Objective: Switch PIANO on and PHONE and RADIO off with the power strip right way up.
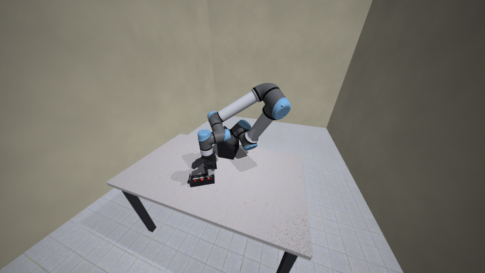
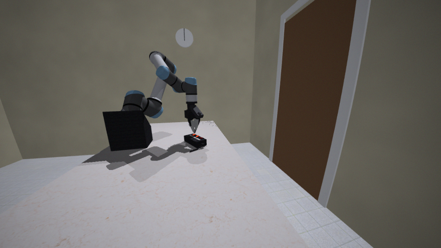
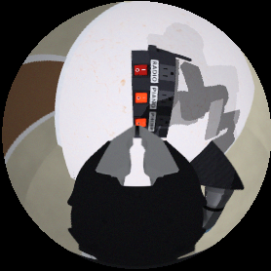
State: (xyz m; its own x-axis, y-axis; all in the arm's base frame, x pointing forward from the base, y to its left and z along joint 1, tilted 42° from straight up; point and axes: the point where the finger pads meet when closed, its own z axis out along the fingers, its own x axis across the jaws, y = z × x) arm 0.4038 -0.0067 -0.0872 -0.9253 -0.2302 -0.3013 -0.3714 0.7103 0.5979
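Observation:
The black power strip lies right way up on the table, also in the top view and the exterior view. It has three switches in a row. The RADIO switch is dark red. The PIANO switch and the PHONE switch glow bright orange. My gripper is shut and empty, pointing straight down, with its tips at the near edge of the PHONE switch. In the exterior view the gripper tips stand just above the strip's far end.
The black robot base block stands on the table behind the strip. The table's edge runs close past the strip. A brown door is beyond it.

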